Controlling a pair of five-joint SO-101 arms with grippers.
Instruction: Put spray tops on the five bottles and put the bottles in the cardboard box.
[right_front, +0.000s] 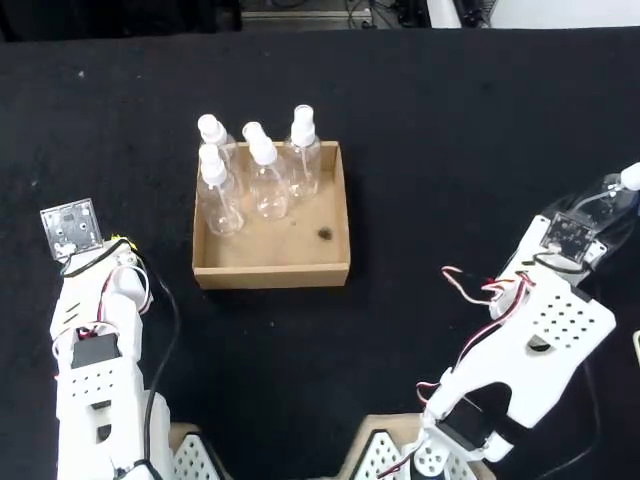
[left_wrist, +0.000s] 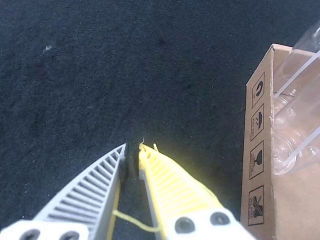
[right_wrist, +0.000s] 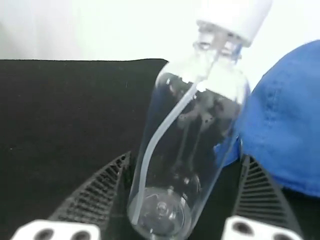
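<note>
The cardboard box (right_front: 271, 262) sits mid-table. Several clear bottles (right_front: 266, 180) with white spray tops stand upright in its far left part. My right gripper (right_wrist: 185, 159) is open at another clear bottle (right_wrist: 192, 135), which has a white spray top (right_wrist: 235, 17) on it and a dip tube inside. In the high view this bottle (right_front: 603, 203) is at the table's right edge, tilted away from the arm (right_front: 545, 320). My left gripper (left_wrist: 132, 147) is shut and empty, low over the black table to the left of the box wall (left_wrist: 257, 150).
A blue cloth-like thing (right_wrist: 285, 130) lies just beyond the bottle at the table's edge. The near right part of the box floor (right_front: 300, 240) is bare, with a dark spot on it. Black tabletop (right_front: 450, 140) stretches between the box and the right arm.
</note>
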